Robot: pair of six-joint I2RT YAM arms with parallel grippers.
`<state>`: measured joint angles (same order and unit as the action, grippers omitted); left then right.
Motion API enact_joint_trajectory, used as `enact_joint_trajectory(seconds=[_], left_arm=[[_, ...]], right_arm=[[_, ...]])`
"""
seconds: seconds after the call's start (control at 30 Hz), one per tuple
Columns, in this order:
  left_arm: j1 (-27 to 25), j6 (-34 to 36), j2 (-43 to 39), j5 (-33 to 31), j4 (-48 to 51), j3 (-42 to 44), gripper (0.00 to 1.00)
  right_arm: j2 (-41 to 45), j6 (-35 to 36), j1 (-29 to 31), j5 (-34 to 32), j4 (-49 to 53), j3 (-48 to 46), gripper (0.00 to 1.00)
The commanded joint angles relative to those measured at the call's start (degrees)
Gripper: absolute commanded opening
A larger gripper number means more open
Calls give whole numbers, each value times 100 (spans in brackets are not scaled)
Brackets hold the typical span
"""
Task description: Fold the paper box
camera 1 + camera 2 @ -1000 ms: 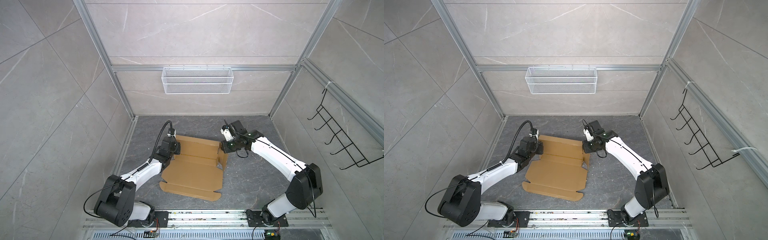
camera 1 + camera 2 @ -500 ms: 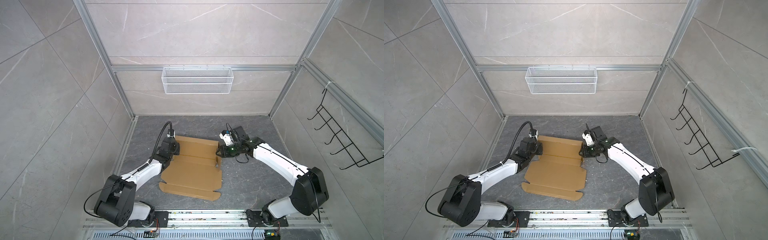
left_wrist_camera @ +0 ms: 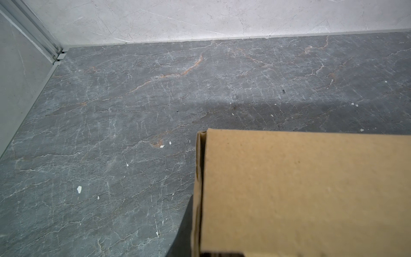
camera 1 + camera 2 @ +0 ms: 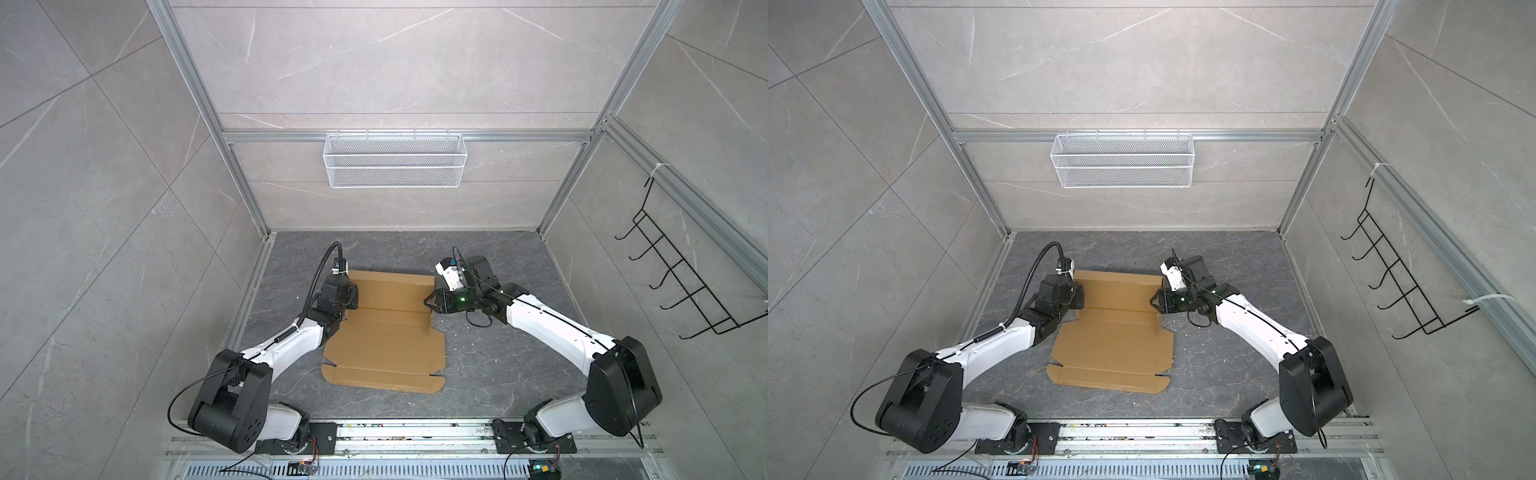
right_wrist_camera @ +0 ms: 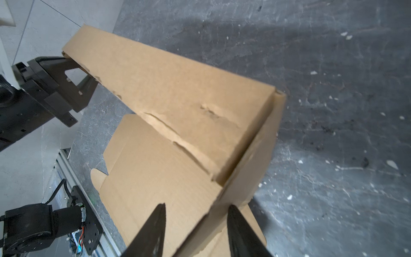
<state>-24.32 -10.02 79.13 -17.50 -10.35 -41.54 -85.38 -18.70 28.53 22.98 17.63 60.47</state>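
Observation:
The paper box (image 4: 386,345) (image 4: 1117,349) is brown cardboard lying mostly flat on the dark floor, with its far long wall (image 5: 178,100) folded up. My left gripper (image 4: 352,297) (image 4: 1077,297) (image 5: 89,75) is shut on the left end of that wall, and the left wrist view shows mostly bare floor, with the wall's outer face (image 3: 311,189) at the lower right. My right gripper (image 4: 430,300) (image 4: 1154,301) (image 5: 197,205) is open at the wall's right end. The short side flap (image 5: 251,169) stands between its fingers, close against one finger.
A white wire basket (image 4: 394,160) hangs on the back wall, and a black hook rack (image 4: 681,286) on the right wall. Aluminium frame posts mark the corners. The arms' mounting rail (image 4: 415,436) runs along the front edge. Bare floor surrounds the cardboard.
My right gripper has opened, releasing the right side flap, and its wrist has dropped and turned toward the box end. The left gripper has stayed put, and the far wall has turned slightly, its right end swinging back.

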Motion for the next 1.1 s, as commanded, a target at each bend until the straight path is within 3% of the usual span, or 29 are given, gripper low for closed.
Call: enact_joint_trajectory(seconds=[0.0,0.2,0.37,0.7,1.07], left_arm=[[3,-165,20,90,-265,-126,10],[3,-118,-16,70,-200,-141,10],[6,-54,-56,39,-158,-153,10],[7,49,-82,-49,-124,-151,10],[68,263,-91,-159,-8,-164,10]], right_arm=[[-195,-114,100,130,-480,-2,49],[-319,-49,100,-11,-876,-76,53],[-471,-200,101,508,-1234,-50,62],[-555,-78,36,683,-1163,-107,69],[-289,-73,-217,786,-1153,-351,70]])
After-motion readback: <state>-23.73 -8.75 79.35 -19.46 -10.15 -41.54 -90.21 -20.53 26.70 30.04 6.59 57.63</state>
